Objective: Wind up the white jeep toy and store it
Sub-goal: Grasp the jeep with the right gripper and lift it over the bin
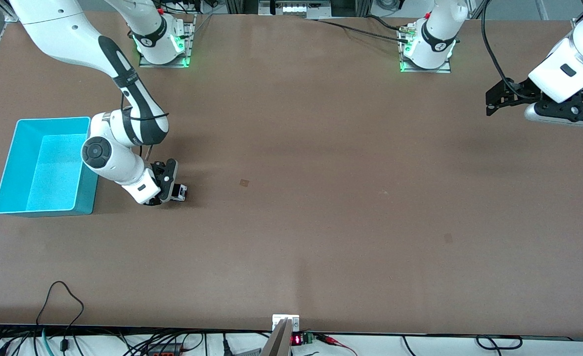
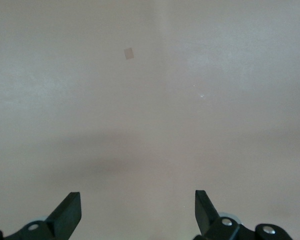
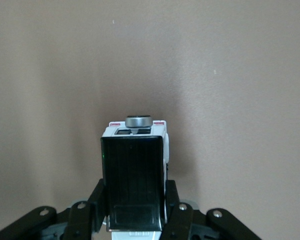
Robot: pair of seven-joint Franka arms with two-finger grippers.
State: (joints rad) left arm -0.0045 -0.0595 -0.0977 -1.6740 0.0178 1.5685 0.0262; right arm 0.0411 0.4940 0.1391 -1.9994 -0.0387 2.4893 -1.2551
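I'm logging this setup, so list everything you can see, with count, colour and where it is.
jeep: one, white with black roof, on the table beside the bin, between the right gripper's fingers
bin: one, turquoise, at the right arm's end of the table
table: one, brown
right gripper: one, black, low at the table beside the bin, shut on the jeep
left gripper: one, black, open, raised over the left arm's end of the table, waiting
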